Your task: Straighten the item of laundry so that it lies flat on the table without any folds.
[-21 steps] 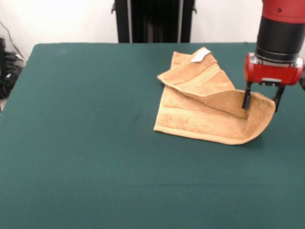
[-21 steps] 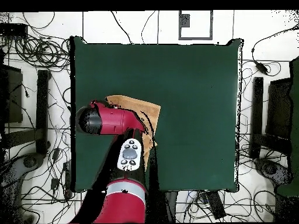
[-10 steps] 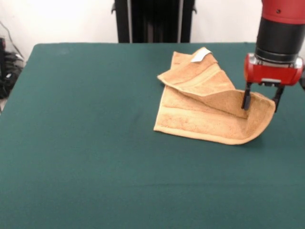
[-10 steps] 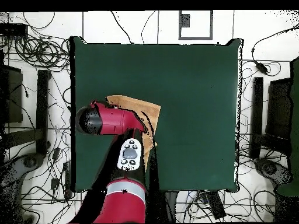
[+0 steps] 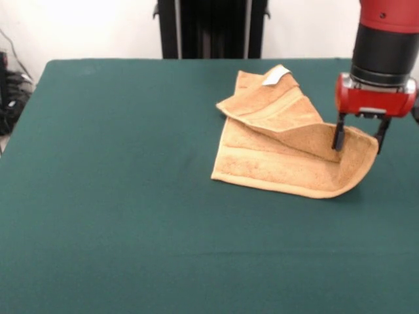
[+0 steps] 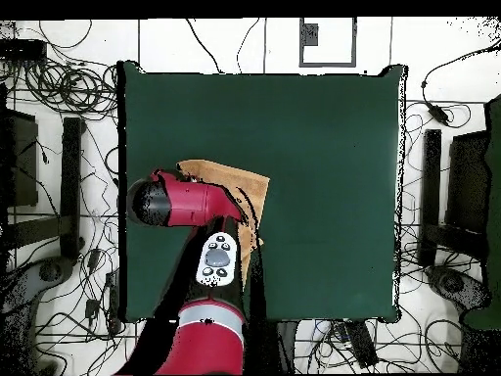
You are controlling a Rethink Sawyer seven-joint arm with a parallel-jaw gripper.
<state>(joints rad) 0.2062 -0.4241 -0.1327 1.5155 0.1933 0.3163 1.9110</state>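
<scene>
A: Where's the towel?

B: On the table, toward the front view's right side and nearer the far edge than the near one. Not flat. A big flap is folded diagonally over the lower layer, white tag face-up at the far corner. Right end curls up off the cloth in a loop.

A: Why the loop?

B: My read: that edge stands raised between the open fingers, not gripped, so the fabric runs in a curve from there down to the table. Left part lies slack, nothing pinning it.

A: Gripper state?

B: Two dark fingers pointing down, a wide gap between them, practically fully spread. Towel's raised hem sits in that gap. Not pinched on the edge, and contact on the right finger is hard to confirm from the front. Overhead is no help, the arm covers the grasp; only a strip of towel shows past it.

A: Why grab there?

B: Probably that's the folded-over edge. Pull it away from the rest and the top layer should peel open.

A: Progress?

B: Early. Fold is in place, at least two layers stacked.

A: Risk?

B: Whole towel drags instead of unfolding, since the free end isn't held. Plenty of table to the left, less on the gripper's side.
</scene>
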